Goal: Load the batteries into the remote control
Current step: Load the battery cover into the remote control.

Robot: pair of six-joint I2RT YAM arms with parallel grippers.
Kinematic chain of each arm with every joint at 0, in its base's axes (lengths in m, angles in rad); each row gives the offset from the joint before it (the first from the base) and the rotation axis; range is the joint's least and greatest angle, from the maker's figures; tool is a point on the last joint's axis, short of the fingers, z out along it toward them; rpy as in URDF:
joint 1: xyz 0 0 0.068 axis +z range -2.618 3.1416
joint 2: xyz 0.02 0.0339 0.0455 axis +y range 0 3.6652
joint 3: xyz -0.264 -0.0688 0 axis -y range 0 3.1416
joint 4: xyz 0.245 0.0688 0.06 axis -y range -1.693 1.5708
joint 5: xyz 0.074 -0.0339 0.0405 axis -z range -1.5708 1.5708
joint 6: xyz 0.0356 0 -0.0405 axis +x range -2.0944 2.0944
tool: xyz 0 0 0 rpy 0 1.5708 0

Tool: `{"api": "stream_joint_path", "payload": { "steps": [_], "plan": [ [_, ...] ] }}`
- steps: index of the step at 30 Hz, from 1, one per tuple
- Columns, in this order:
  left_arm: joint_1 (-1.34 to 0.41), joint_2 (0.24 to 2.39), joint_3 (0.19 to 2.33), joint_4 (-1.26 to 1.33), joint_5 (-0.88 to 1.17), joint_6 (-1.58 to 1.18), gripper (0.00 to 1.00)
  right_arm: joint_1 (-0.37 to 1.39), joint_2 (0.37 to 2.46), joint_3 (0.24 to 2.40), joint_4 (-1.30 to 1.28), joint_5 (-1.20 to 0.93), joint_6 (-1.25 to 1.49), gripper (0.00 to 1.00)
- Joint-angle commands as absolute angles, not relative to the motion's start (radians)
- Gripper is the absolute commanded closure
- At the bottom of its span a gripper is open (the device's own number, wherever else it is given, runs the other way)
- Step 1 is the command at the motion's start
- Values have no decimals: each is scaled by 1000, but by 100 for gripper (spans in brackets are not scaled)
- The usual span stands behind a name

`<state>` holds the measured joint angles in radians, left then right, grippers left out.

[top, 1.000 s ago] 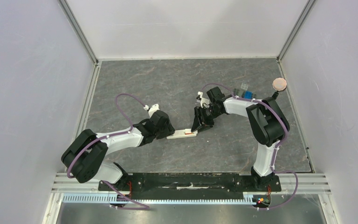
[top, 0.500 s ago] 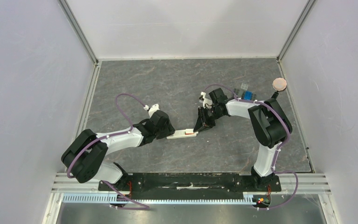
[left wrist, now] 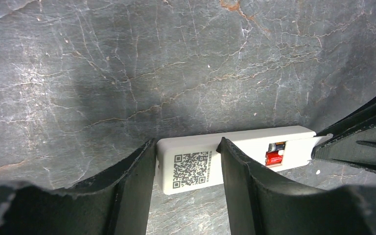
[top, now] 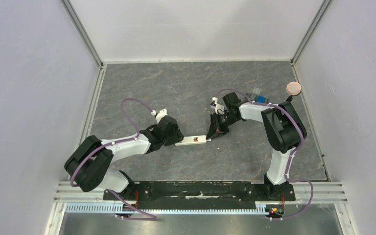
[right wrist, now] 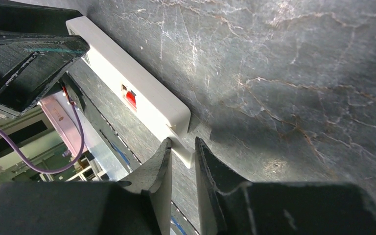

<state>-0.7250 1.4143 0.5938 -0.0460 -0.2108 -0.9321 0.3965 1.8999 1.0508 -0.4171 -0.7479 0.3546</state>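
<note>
Figure: grey stone-patterned bench (top: 142,88), with two arms meeting at the centre of the overhead view.

The left claw (left wrist: 187,147) has its fingers spread. One lies just off the end of the remote (left wrist: 247,149) and the other crosses over its back beside the code sticker (left wrist: 192,169), so it straddles rather than clamps. The right claw (right wrist: 182,142) has its fingers drawn nearly together on the thin white cover (right wrist: 182,154), which projects from the remote's other end. The remote lies flat, back up, at the centre of the overhead view between the two claws. The batteries (left wrist: 275,153), one dark and one red, sit side by side in the open compartment near the cover end.

Handling (judged): the remote is a light, stiff, smooth plastic bar and is liable to skate on the bench. It is best pinned down or taken across its narrow sides near the sticker end. The cover is thin and may jam if pushed askew, so its outer edge is the place to hold. The batteries are small and apt to roll.

Change from one second before: the right claw has narrowed and sits farther right, at the remote's tip. The red patch on the remote is smaller. The left arm and the remote lie as they did.
</note>
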Motion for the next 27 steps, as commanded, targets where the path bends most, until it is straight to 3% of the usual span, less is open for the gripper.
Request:
{"api": "stream_joint_path", "payload": {
  "steps": [1,17,27],
  "plan": [
    [-723,1442,578,-70,-258,-878,44,394,1961,1051,-511,-663,283,98],
    [-724,1463,573,-14,-227,-871,44,425,1959,1041,-444,-631,389,94],
    [-725,1473,561,21,-203,-883,44,474,1920,989,-354,-533,499,86]
  ]
}}
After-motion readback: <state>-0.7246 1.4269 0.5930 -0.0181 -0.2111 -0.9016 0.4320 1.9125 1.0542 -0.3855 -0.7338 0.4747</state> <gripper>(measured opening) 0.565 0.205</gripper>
